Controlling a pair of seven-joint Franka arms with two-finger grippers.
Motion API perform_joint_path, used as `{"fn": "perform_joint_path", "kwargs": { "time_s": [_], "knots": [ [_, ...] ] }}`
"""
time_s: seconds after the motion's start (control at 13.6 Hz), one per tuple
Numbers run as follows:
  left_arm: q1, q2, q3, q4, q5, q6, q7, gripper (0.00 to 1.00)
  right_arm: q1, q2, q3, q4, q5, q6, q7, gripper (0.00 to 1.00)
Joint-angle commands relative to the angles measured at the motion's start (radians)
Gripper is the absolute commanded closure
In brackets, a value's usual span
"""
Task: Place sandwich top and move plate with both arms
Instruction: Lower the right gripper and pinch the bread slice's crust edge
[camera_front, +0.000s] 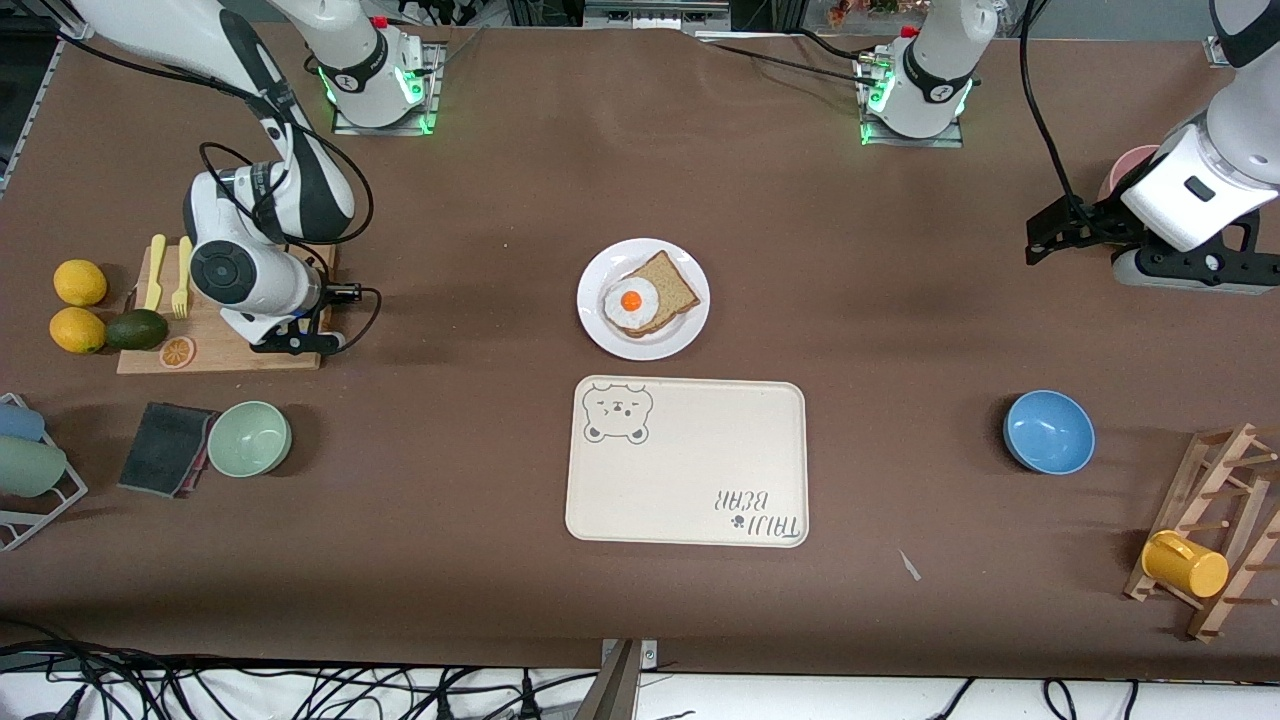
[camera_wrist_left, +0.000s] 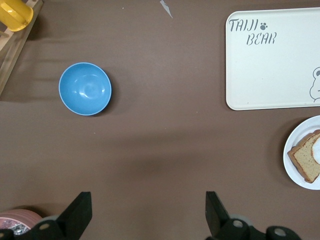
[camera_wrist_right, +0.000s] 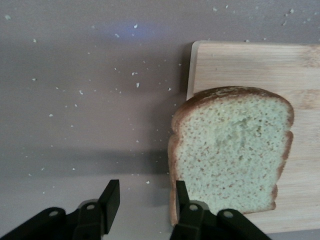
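Observation:
The sandwich top, a pale speckled slice with a brown crust, lies on the wooden cutting board and overhangs the board's edge. The right arm hides it in the front view. My right gripper is low at that edge with its jaws partly narrowed. One finger rests at the crust and the other is over bare table. The white plate sits mid-table with a golden slice and a fried egg on it. My left gripper waits open at its end of the table.
A cream bear tray lies nearer the front camera than the plate. A blue bowl and a rack with a yellow mug stand toward the left arm's end. A green bowl, lemons and an avocado are by the board.

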Motion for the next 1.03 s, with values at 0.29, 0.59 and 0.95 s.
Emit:
{"fn": "perform_joint_path", "kwargs": {
  "time_s": [0.29,0.59,0.95],
  "knots": [
    [-0.003,0.015,0.0,0.035,-0.01,-0.021,-0.01,0.0,0.012,-0.038,-0.001,0.018,-0.053,-0.007,0.018,0.4],
    [-0.001,0.015,0.0,0.035,-0.01,-0.021,-0.01,0.0,0.015,-0.07,-0.001,0.015,-0.06,-0.044,0.009,0.39],
    [-0.001,0.015,0.0,0.035,-0.01,-0.021,-0.01,0.0,0.03,-0.114,0.011,-0.04,-0.176,-0.036,0.088,0.39]
  ]
}}
